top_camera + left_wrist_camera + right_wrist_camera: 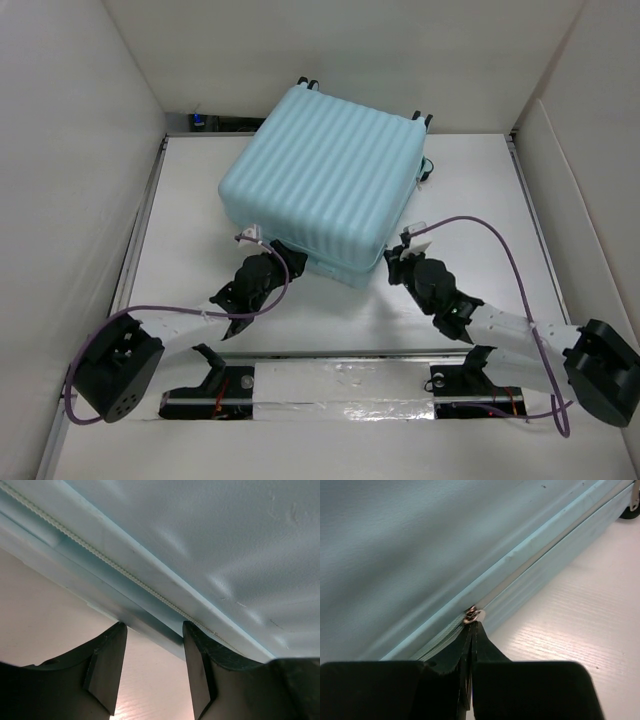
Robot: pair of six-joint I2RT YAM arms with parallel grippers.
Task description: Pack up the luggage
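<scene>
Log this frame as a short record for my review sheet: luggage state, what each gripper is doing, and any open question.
object: luggage, pale blue ribbed shell, closed, lying flat on the table
orientation: wheels on the far side
left arm: left gripper open, fingers apart by the zipper seam, holding nothing
right arm: right gripper shut, tips on the zipper pull, apparently pinching it
open question: how far the zipper is closed cannot be told

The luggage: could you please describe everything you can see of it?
The luggage is a pale aqua hard-shell suitcase, ribbed, closed, lying flat on the table, wheels at the far end. A zipper seam runs along its side; the right gripper is shut on the zipper pull, the left gripper open at the seam.
</scene>
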